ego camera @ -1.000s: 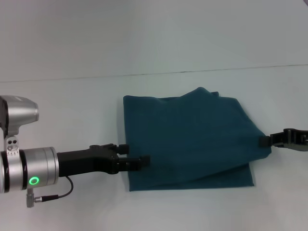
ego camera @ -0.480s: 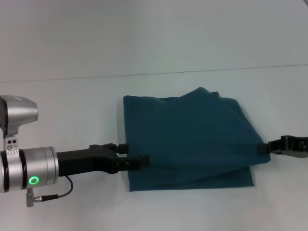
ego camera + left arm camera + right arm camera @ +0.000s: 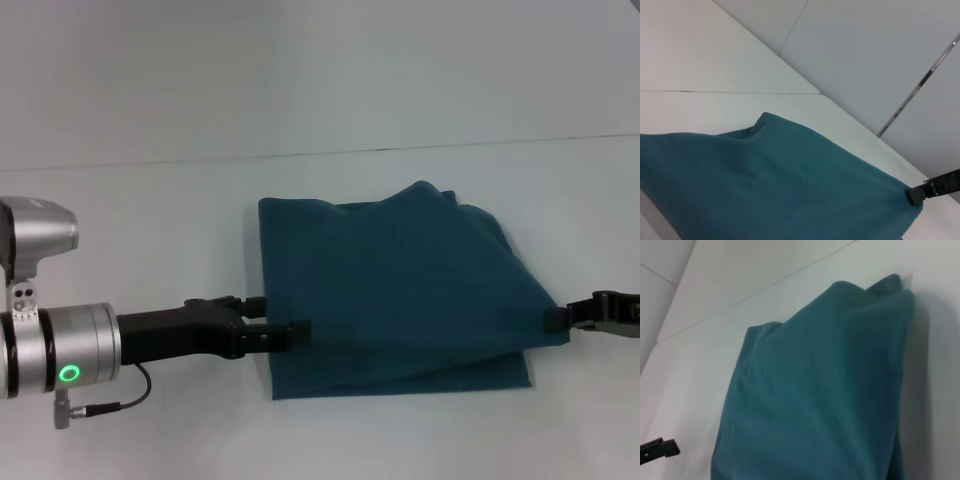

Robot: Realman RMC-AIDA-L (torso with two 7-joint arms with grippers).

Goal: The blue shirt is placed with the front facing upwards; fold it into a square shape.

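Presently folded to a rough rectangle, blue shirt [image 3: 395, 295] lying flat on plain white counter [image 3: 150, 210], a little right of centre in the head view. No print or collar visible; only plain teal cloth. Upper layer raised and pulled outward at its right corner, with lower layer showing beneath along the near right edge; a soft peak at the far edge.

Left gripper [image 3: 290, 329] at the shirt's left edge near the front corner, jaws wide open above the cloth edge; black fingers [image 3: 262, 339] extending from a silver wrist with a green ring light [image 3: 70, 375]. Right gripper [image 3: 556, 318] at the right corner of the upper layer, jaws clamped on that corner, arm mostly outside the head view.

Surface: matte white, bare around the shirt, one thin dark seam [image 3: 300, 154] running across behind it. Room: pale grey wall panels [image 3: 880, 55] with a dark joint line, seen in the left wrist view.
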